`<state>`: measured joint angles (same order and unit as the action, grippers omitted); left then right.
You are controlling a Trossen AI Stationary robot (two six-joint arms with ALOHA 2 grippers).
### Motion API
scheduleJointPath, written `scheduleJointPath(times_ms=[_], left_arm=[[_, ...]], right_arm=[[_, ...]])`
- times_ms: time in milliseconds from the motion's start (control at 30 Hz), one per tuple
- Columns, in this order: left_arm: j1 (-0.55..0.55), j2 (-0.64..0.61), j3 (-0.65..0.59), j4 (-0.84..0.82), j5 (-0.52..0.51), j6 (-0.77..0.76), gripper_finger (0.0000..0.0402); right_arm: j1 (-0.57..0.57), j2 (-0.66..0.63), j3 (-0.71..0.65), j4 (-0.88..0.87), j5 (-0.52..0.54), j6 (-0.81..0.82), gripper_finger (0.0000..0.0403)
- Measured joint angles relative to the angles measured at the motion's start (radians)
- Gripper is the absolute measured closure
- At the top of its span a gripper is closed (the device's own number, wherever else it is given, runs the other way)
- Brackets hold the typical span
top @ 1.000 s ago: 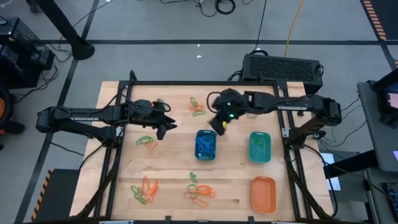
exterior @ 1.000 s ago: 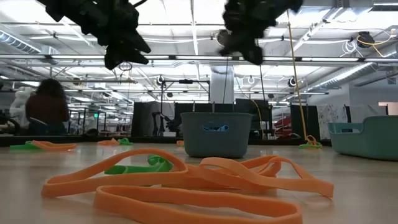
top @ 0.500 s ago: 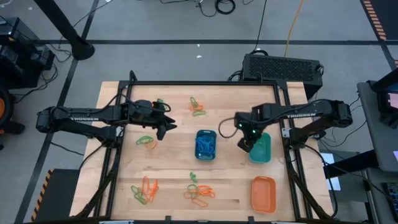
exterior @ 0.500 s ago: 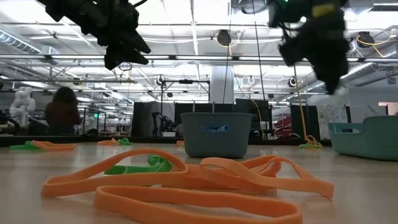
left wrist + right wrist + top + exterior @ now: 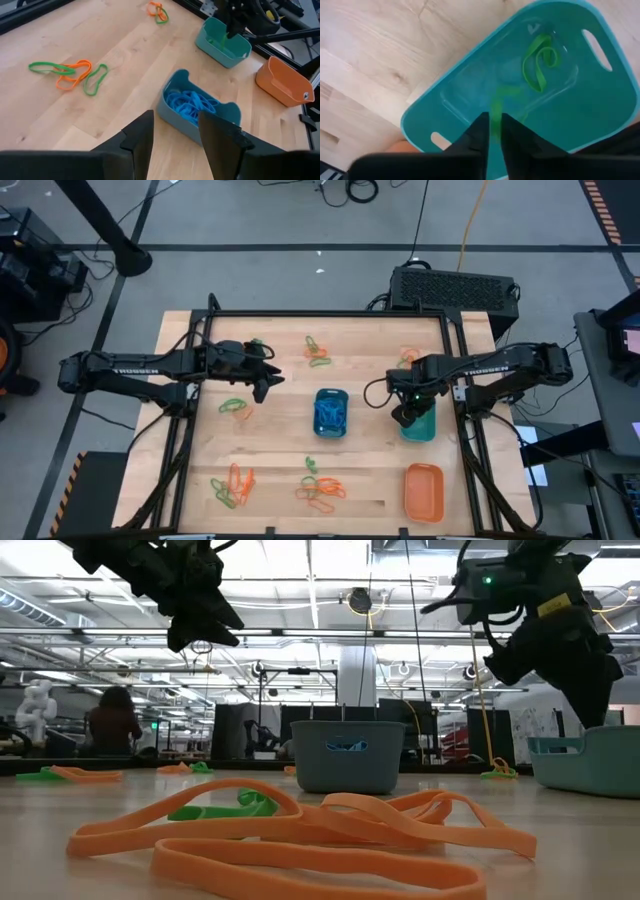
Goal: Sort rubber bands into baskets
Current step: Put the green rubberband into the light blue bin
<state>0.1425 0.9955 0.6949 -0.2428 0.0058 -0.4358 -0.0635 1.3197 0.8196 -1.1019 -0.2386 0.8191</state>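
- Right claw (image 5: 403, 418) hangs directly over the teal basket (image 5: 424, 427), at the rim facing the blue basket (image 5: 331, 412). The drop is straight down.
- Right wrist view: fingers (image 5: 479, 133) nearly together, a green band (image 5: 498, 116) pinched between the tips and dangling into the teal basket. Whether the grip is starting to slacken I cannot tell.
- Another green band (image 5: 540, 61) already lies on the teal basket's floor, just past the held one.
- The teal basket's long axis runs toward the orange basket (image 5: 423, 490), which sits just beyond its near end. The claw is over the half farther from the orange basket.
- Left claw (image 5: 262, 383) waits well off on the far side of the blue basket, fingers (image 5: 138, 135) apart and empty. A green and orange clump of bands (image 5: 235, 407) lies on the bench (image 5: 280, 450) just below it.
- The right arm is the only one near the teal basket. The left is nearer the loose clumps.
- Since a second ago: the right claw has crossed from the far corner of the blue basket over to the teal basket. The left arm has not moved. Loose bands on the bench lie as before.
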Motion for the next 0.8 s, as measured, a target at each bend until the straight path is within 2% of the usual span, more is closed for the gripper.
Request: scheduleJointPath(times_ms=[267,400,633,800], left_arm=[[-0.001,0.000,0.000,-0.012,-0.001,-0.001,0.0241],[-0.001,0.000,0.000,-0.051,0.065,0.005,0.0241],[-0.039,0.000,0.000,-0.097,0.242,0.058,0.0241],[-0.134,0.000,0.000,-0.100,0.255,0.059,0.0241]], right_arm=[[-0.002,0.000,0.000,-0.005,0.003,-0.024,0.0288],[-0.002,0.000,0.012,-0.026,0.001,-0.028,0.0259],[-0.001,0.000,0.107,-0.005,0.001,-0.052,0.0237],[0.000,0.000,0.182,0.190,0.009,-0.119,0.0236]])
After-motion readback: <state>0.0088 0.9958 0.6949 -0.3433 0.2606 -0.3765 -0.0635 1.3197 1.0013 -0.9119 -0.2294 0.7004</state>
